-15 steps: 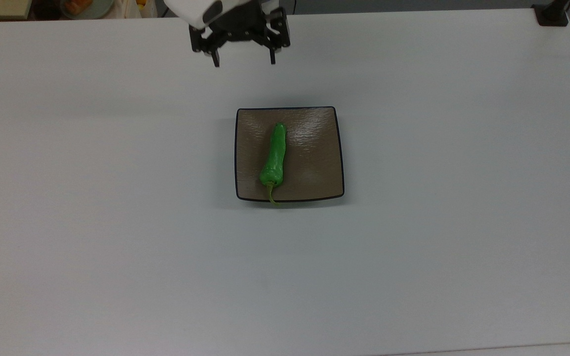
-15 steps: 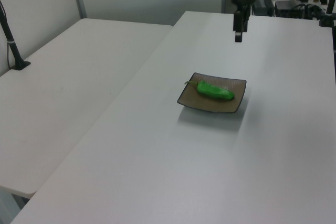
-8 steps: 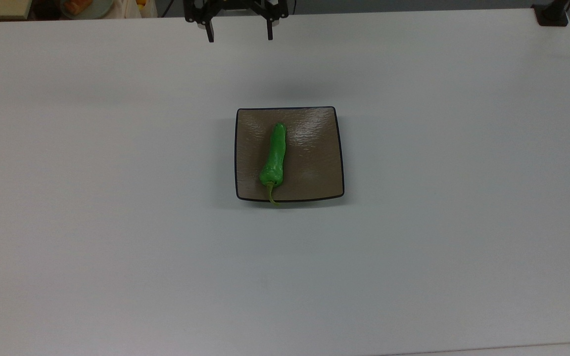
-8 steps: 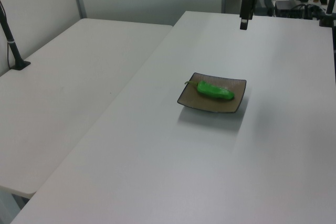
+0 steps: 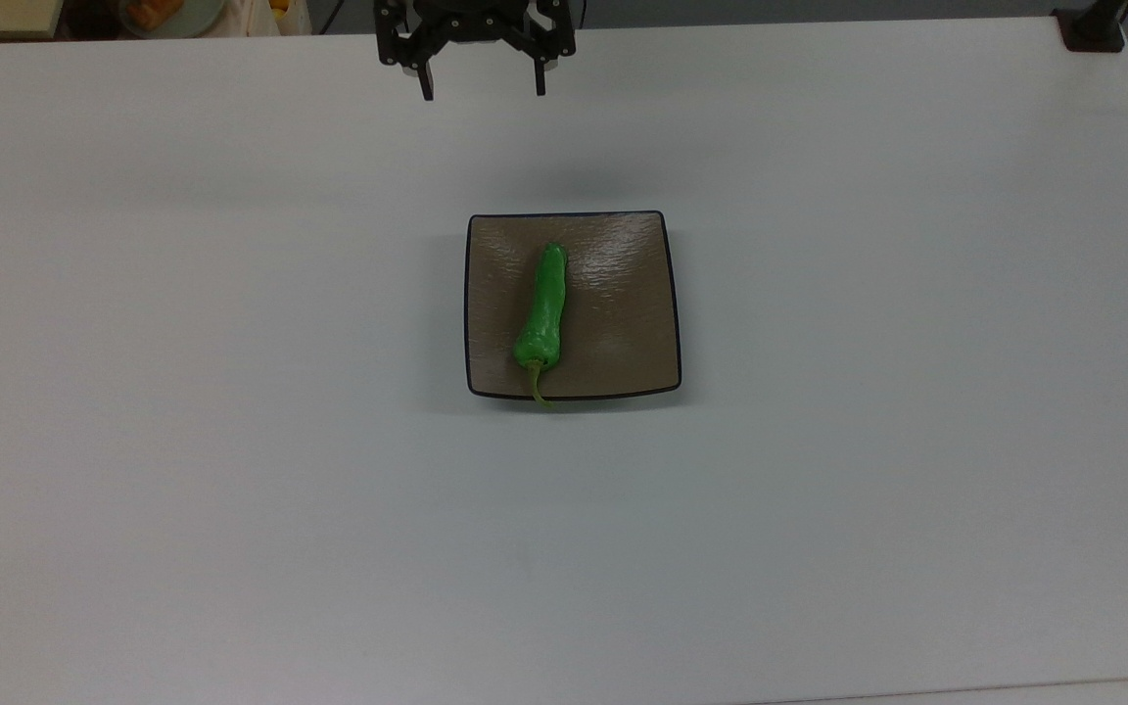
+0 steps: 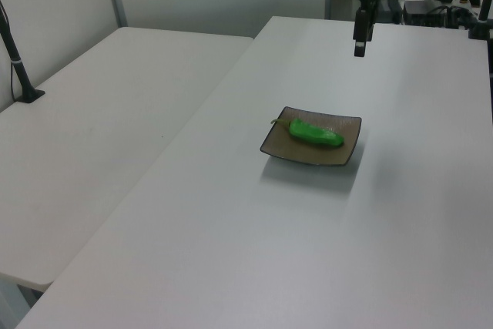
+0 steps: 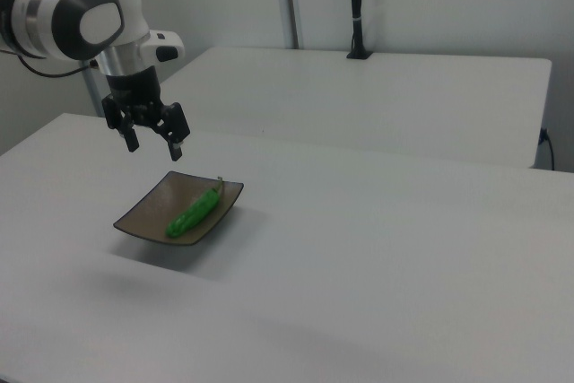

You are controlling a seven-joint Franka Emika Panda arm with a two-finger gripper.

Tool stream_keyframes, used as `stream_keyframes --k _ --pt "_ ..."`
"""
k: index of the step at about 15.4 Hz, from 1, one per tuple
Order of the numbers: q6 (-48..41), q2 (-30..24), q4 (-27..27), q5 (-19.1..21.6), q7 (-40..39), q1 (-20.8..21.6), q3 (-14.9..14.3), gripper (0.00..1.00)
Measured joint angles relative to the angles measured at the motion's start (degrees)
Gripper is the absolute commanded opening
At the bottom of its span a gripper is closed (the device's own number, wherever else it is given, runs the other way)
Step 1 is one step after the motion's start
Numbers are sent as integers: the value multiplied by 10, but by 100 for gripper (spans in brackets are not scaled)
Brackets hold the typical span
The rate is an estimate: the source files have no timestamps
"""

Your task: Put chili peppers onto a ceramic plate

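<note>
White table (image 5: 231,490), bare across the near span in the top view. Mid-table: ceramic plate (image 5: 623,323), square, brown, dark-rimmed, rippled glaze catching glare on the top view's right half. Chili pepper (image 5: 542,308) lying flat on plate, left of plate centre in the top view, lengthwise, stem end toward the near edge; stem tip curling just over the rim. In the left view, pepper (image 6: 316,134) across the plate (image 6: 347,152), stem pointing left to the rim. In the right view, pepper (image 7: 195,211) on plate (image 7: 143,217), stem pointing away.

Farther back: gripper (image 5: 482,90) raised above table, well apart from plate, fingers spread, empty. Upper body cut off by top edge in the top view. Edge-on in the left view (image 6: 360,45), finger gap hidden. In the right view (image 7: 154,143), spread visible.
</note>
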Motion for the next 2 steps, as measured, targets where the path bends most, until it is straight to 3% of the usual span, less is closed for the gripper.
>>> stream_keyframes --k 2 --pt "0 0 -3 0 0 0 -1 100"
